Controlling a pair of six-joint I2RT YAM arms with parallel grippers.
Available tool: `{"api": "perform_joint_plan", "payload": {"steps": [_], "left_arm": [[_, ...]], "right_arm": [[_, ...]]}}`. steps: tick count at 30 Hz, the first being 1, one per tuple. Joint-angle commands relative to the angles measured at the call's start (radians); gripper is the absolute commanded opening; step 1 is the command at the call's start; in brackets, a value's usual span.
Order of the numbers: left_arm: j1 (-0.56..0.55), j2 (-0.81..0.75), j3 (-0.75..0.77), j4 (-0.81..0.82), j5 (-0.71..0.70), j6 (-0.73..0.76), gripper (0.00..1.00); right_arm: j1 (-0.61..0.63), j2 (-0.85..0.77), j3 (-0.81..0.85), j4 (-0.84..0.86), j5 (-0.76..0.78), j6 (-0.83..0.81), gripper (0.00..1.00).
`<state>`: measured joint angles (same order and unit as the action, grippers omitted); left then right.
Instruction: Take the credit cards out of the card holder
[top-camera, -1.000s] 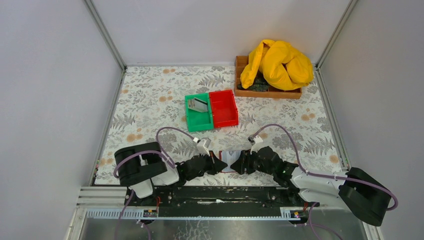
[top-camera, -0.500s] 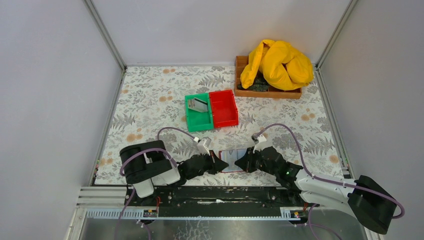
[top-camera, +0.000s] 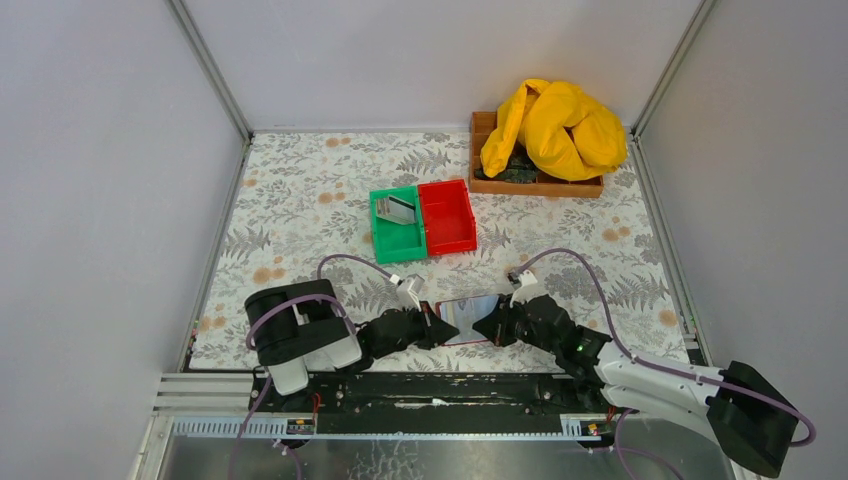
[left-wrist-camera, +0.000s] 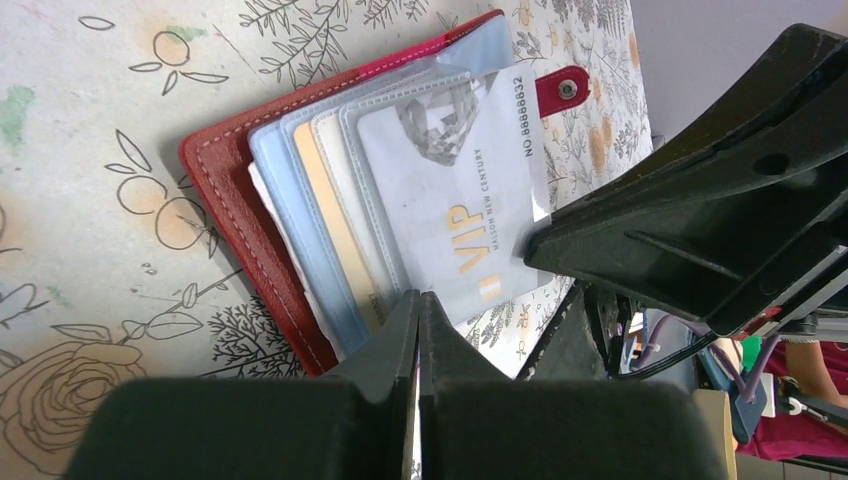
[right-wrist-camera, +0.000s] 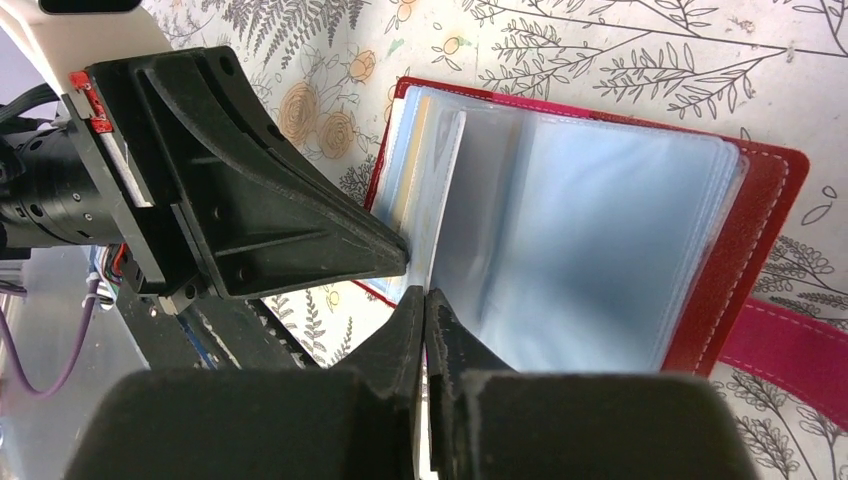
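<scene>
1. Two arm bases sit on a black rail (top-camera: 430, 390) along the near edge of the tabletop (top-camera: 300, 200), a flat sheet printed with ferns and flowers.
2. Just past the rail, the left tool (left-wrist-camera: 418, 300) and the right tool (right-wrist-camera: 427, 298) point at each other, tips close together. The card holder (left-wrist-camera: 225, 200) lies open on the tabletop between them, so the room there is tight.
3. Matte black fingers of the left tool are pressed together, pinching the holder at the near edge of its clear sleeves (right-wrist-camera: 590, 240).
4. Fingers of the right tool are closed flat on the edge of a pale VIP card (left-wrist-camera: 455, 190). This thin, stiff rectangle with gold lettering sits inside the top clear sleeve.
5. Dark red stitched leather with rounded corners forms the holder's cover, and its glossy sleeves are fanned. Other credit cards (left-wrist-camera: 335, 230), one of them tan, sit in the sleeves. A pink-red strap with a metal snap (left-wrist-camera: 565, 88) juts from one edge.
6. A broad stretch of patterned tabletop lies between the holder and the bins, and more to either side.
7. A green bin (top-camera: 400, 243) and a red bin (top-camera: 450, 228), both hard rectangular plastic, touch side by side. A grey card-like piece (top-camera: 400, 210) leans inside the green one.
8. In the far right corner, a wooden tray (top-camera: 540, 185) carries a crumpled yellow cloth (top-camera: 555, 125).
9. Plain pale walls with metal posts (top-camera: 210, 70) close three sides.
</scene>
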<state>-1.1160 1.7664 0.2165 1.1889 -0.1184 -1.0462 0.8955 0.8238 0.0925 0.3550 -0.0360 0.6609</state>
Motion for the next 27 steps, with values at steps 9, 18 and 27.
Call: {"api": "perform_joint_plan", "payload": {"steps": [9, 18, 27], "left_arm": [[0.019, 0.057, -0.018, -0.042, 0.037, 0.012, 0.0], [0.025, 0.067, -0.019, -0.029, 0.046, 0.012, 0.0], [0.03, 0.08, -0.017, -0.008, 0.062, 0.014, 0.0]], "right_arm": [[-0.053, -0.111, 0.013, -0.121, 0.031, -0.049, 0.0], [-0.093, -0.178, 0.036, -0.213, 0.036, -0.082, 0.0], [-0.109, -0.261, 0.056, -0.302, 0.071, -0.081, 0.0]]}}
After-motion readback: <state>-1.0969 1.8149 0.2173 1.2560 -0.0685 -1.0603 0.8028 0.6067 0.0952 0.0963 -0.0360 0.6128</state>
